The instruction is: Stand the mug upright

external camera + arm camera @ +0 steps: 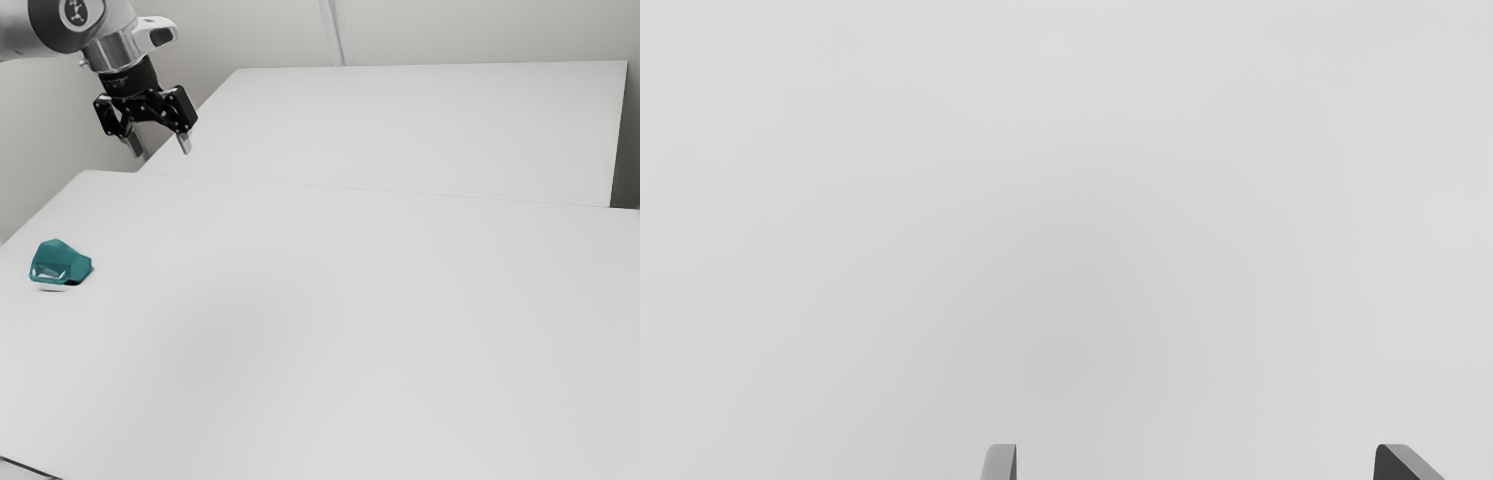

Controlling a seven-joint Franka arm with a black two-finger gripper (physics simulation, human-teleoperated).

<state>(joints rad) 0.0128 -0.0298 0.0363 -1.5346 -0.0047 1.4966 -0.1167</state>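
We have our black two-finger gripper (162, 150) high over the surface, its jaws wide apart with nothing between them. The teal faceted mug (60, 263) lies tipped over, well apart from and lower than the jaws, off towards the exterior view's left and nearer that camera. We judge that closing on its slanting facets could make it pivot or skid, and one finger could snag the handle if we come in askew. Letting go before the base sits flat could topple it again. Beneath the jaws spreads a smooth white surface (350, 330); beyond it are another white slab (420, 130) and plain pale walls (480, 35).
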